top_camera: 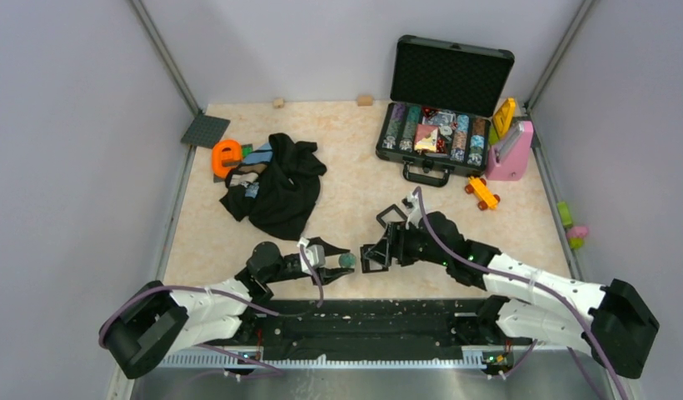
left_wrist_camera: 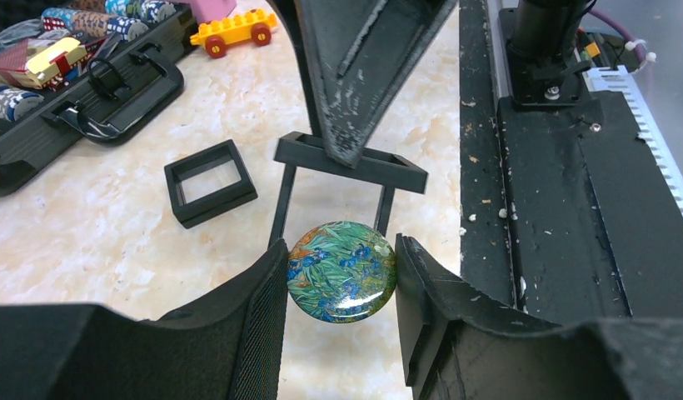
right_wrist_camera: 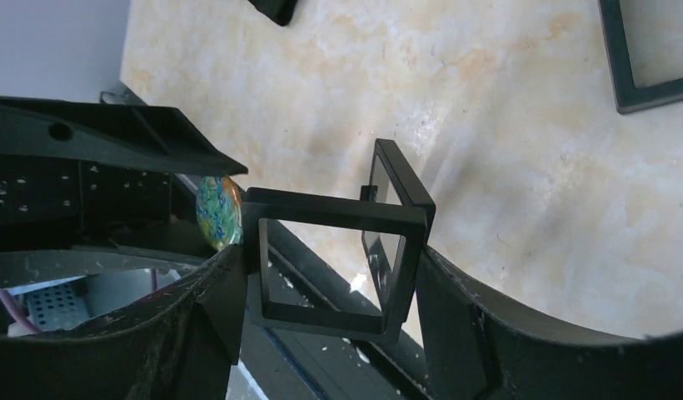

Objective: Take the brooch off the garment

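The brooch (left_wrist_camera: 341,272), a round teal-green disc with a flower print, is clamped between my left gripper's (left_wrist_camera: 341,279) fingers above the table's near edge. It also shows in the top view (top_camera: 346,261) and the right wrist view (right_wrist_camera: 217,212). My right gripper (right_wrist_camera: 330,275) is shut on a hinged square black frame (right_wrist_camera: 338,262), held open just in front of the brooch. In the top view the two grippers, left (top_camera: 345,263) and right (top_camera: 369,257), face each other closely. The black garment (top_camera: 276,185) lies crumpled at the back left, apart from both grippers.
A second square black frame (top_camera: 391,217) lies on the table behind the right gripper. An open black case (top_camera: 442,108) of chips stands at the back right, with a pink box (top_camera: 511,154) and a toy car (top_camera: 482,192). An orange letter (top_camera: 226,156) lies by the garment.
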Controlling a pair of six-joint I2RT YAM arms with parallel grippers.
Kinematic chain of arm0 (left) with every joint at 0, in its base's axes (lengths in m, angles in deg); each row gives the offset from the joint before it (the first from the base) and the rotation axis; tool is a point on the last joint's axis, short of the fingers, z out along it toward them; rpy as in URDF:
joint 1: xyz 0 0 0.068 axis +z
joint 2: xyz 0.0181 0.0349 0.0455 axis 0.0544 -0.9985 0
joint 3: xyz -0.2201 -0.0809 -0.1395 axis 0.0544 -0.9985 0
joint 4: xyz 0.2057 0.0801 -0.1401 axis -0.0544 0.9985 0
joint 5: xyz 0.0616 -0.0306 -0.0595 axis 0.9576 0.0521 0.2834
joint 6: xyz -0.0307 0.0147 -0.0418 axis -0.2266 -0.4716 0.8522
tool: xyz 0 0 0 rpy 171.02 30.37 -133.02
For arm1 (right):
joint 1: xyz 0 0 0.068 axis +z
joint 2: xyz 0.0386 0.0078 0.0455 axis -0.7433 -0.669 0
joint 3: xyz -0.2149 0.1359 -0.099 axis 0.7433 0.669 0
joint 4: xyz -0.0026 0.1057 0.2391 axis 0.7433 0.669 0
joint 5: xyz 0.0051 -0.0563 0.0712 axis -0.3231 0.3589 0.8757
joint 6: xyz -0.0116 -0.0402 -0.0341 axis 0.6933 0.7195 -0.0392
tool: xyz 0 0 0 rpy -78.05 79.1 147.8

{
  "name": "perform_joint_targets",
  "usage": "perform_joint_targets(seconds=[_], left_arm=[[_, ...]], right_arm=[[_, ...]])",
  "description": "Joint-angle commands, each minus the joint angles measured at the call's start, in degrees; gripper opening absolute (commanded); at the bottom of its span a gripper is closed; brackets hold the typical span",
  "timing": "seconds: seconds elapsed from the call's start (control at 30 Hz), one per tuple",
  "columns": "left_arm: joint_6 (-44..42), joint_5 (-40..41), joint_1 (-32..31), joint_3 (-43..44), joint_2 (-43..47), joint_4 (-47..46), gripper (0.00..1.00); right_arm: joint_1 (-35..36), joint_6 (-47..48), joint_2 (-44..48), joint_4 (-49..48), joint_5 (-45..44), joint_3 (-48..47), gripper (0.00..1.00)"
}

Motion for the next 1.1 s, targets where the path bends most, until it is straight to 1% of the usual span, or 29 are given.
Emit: perform_joint_targets(seconds=[0.0,0.07,0.1,0.23,0.43,0.6,0.7,0.73,0.83,0.93,1.07], left_arm=[[-2.67,-0.84,-0.42,1.96,-1.05,-0.56,0.29],[-3.47,0.68,-0.42,1.83,-1.03,0.43,0.29],[-3.70,1.46,-0.42,1.87,-1.11,0.83,0.29],[-3.77,5.42,-0.42,2.33,-2.63,1.39,0.30],[-4.62,8.19,-0.42,3.94,-5.71,3.76,0.30],[-5.17,11.18,-0.42,4.40,-6.70,5.75,0.31],[-2.42,14.59,-0.42,4.85,-8.48,5.46,0.31],[-1.39,15.90,-0.42,4.83,-9.23,4.69,0.31],[-0.62,17.11,-0.42,4.92,-10.92,3.65,0.31],[-1.16,17.41,-0.46,5.29,-12.18,3.66,0.31],[-3.61,17.23,-0.42,6.22,-13.65,5.00,0.31]], right_arm=[[-5.85,-1.77,-0.51,-18.10,10.82,6.23,0.57],[-8.85,-4.59,-1.43,-26.69,15.46,9.84,0.57],[-9.98,-5.40,-2.44,-29.37,17.34,10.77,0.57],[-12.17,-6.25,-9.09,-36.38,23.06,10.82,0.56],[-14.79,-11.43,-22.49,-56.44,31.70,11.49,0.53],[-16.38,-15.46,-33.39,-69.46,36.56,10.46,0.51],[-17.18,-18.57,-41.02,-77.54,39.15,9.04,0.48],[-17.46,-19.82,-43.40,-79.93,40.16,8.16,0.45],[-18.04,-23.71,-50.40,-87.29,43.30,5.83,0.42],[-18.55,-26.14,-54.94,-91.64,44.57,4.09,0.39],[-18.68,-26.25,-57.29,-91.33,44.76,2.89,0.38]])
